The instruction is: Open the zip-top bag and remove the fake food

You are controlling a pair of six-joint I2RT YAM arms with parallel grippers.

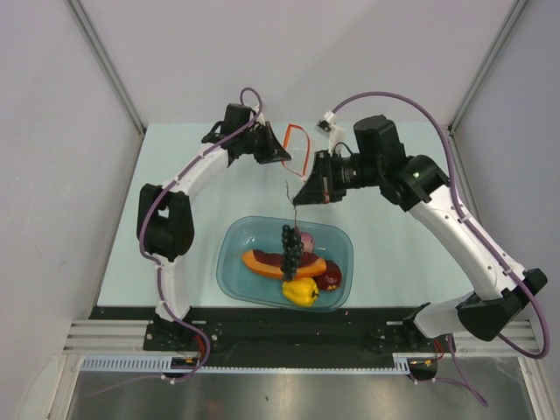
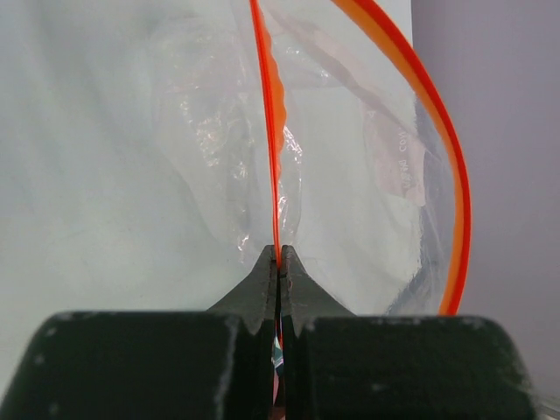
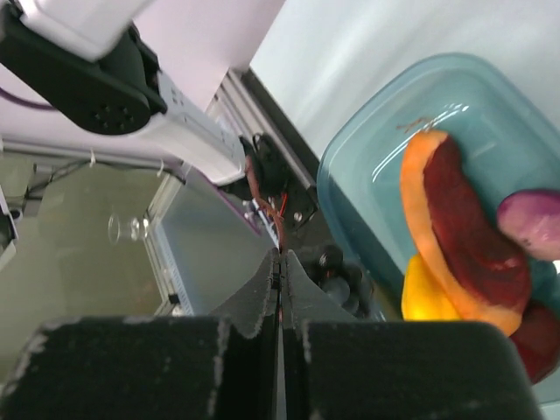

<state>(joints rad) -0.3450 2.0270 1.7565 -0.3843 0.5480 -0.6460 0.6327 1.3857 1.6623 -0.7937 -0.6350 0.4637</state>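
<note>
Both grippers are closed. The left gripper (image 1: 284, 157) (image 2: 278, 258) has its jaws pinched on the orange-red zip strip (image 2: 273, 131) of the small clear crinkly plastic zip-top bag (image 1: 297, 144) (image 2: 350, 175). The strip bows into an open loop, and the bag film extends straight out beyond the fingertips.

The right gripper (image 1: 300, 199) (image 3: 280, 258), just beside the bag, is clamped on the thin stem of the dark blue-black berry cluster (image 1: 290, 245) (image 3: 343, 278). The cluster hangs below the fingertips, over the teal translucent rectangular tub (image 1: 229, 262) (image 3: 350, 175).

Four items lie in the tub:
- long orange-and-maroon slice (image 1: 267, 262) (image 3: 455, 227)
- yellow bell pepper (image 1: 300, 292) (image 3: 420, 293)
- dark red apple (image 1: 331, 278) (image 3: 534, 341)
- pink-purple onion (image 1: 305, 238) (image 3: 529, 223)
</note>
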